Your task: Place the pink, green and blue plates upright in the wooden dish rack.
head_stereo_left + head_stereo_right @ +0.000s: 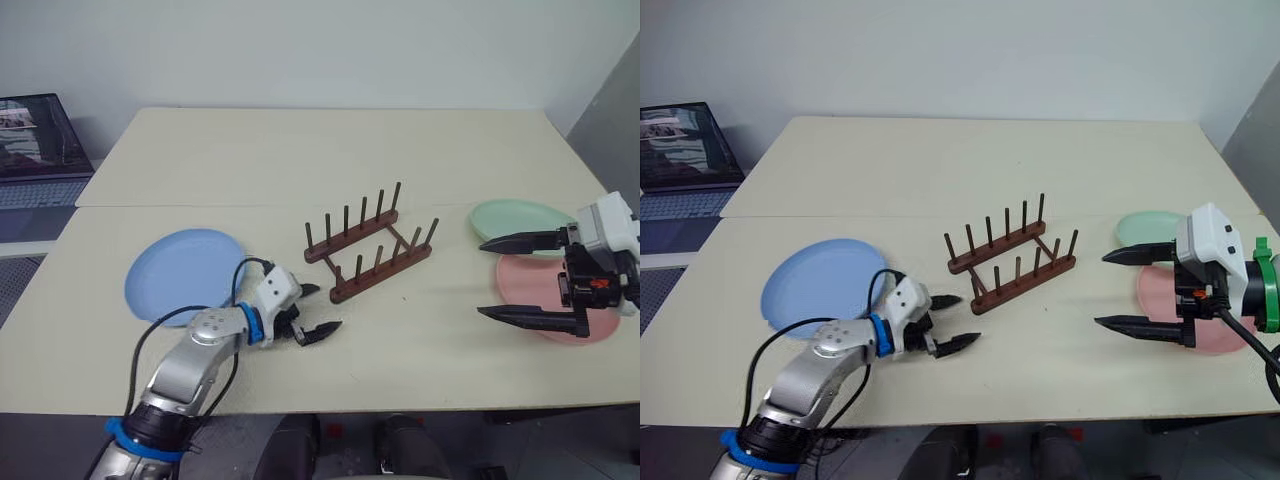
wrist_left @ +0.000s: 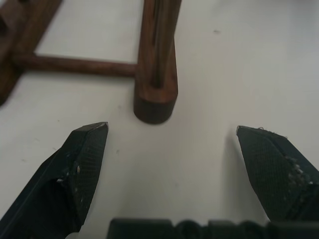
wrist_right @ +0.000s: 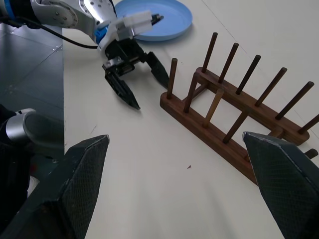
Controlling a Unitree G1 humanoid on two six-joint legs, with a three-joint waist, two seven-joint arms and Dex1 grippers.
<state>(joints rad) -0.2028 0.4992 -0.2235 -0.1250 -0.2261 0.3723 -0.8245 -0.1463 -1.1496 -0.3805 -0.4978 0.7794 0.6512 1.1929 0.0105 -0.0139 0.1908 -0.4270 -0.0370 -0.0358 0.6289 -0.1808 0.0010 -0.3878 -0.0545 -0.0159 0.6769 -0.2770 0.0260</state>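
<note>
Nearest the front edge of the cream table (image 1: pixel 300 150), the left gripper (image 1: pixel 318 312) hangs low with its fingers spread wide and empty, aimed at the near left end of the wooden dish rack (image 1: pixel 370 245). On the right, the right gripper (image 1: pixel 520 278) hovers with jaws apart, holding nothing, above the pink plate (image 1: pixel 540 290). The rack stands mid-table, pegs upright, its rails running from near left to far right, with bare tabletop all round it. The blue plate (image 1: pixel 185 273) lies flat to the left; the green plate (image 1: pixel 515 217) lies just beyond the pink one, near the right edge. A seam crosses the tabletop behind the rack. A laptop (image 1: pixel 35 150) sits far left by the pale wall.
</note>
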